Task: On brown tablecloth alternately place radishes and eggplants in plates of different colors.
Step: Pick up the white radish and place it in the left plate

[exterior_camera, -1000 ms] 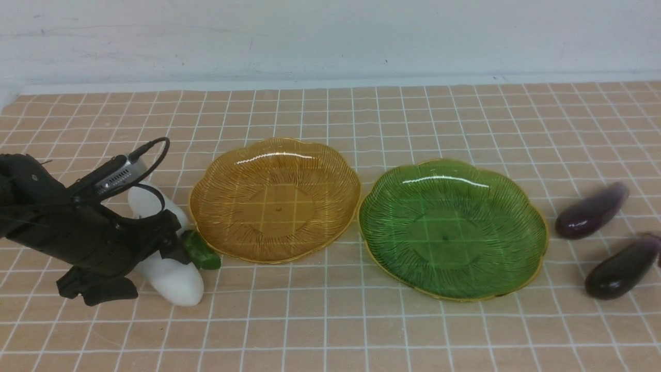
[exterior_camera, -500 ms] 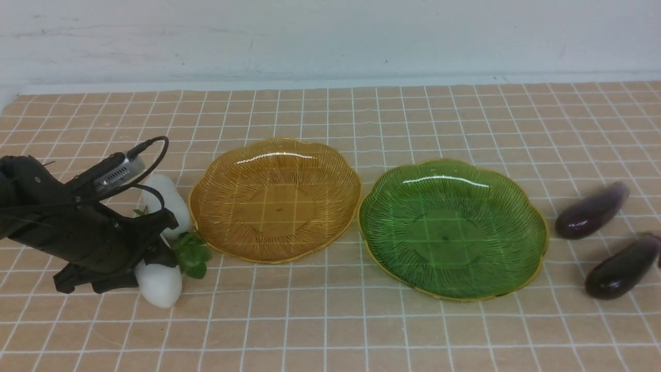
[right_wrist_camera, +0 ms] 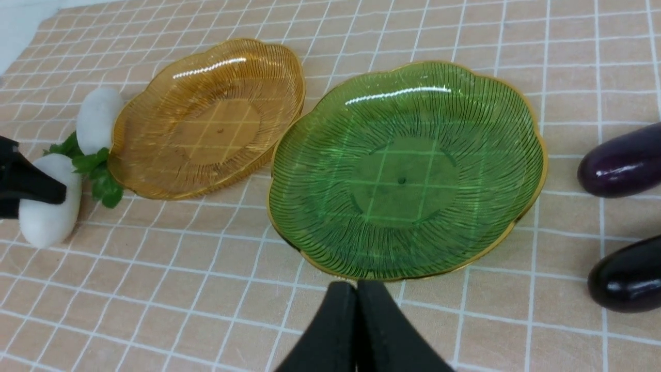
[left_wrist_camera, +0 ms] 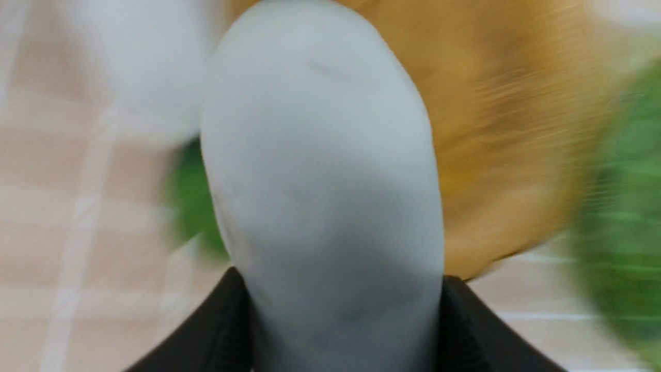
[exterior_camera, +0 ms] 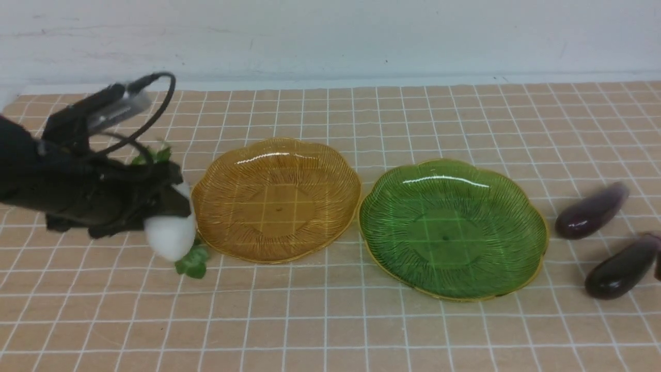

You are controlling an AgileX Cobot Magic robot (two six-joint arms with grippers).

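My left gripper (exterior_camera: 169, 216) is shut on a white radish (exterior_camera: 170, 240), holding it tilted just left of the amber plate (exterior_camera: 276, 199). That radish (left_wrist_camera: 320, 181) fills the left wrist view between the black fingers (left_wrist_camera: 467, 325). A second radish (right_wrist_camera: 98, 119) lies against the amber plate's far-left rim, with green leaves (right_wrist_camera: 100, 178) between the two. The green plate (exterior_camera: 452, 227) sits to the right, and both plates hold nothing. Two dark purple eggplants (exterior_camera: 591, 212) (exterior_camera: 622, 266) lie on the brown tablecloth (exterior_camera: 330, 320) at the far right. My right gripper (right_wrist_camera: 356, 289) is shut with nothing in it, held high off to the right.
A pale wall (exterior_camera: 330, 36) runs along the back edge of the cloth. The left arm's cable (exterior_camera: 155, 111) loops above the wrist. In the front view the arm hides the second radish.
My left gripper has closed on the nearer radish and carried it up and back toward the amber plate. The right gripper, plates and eggplants have not moved.
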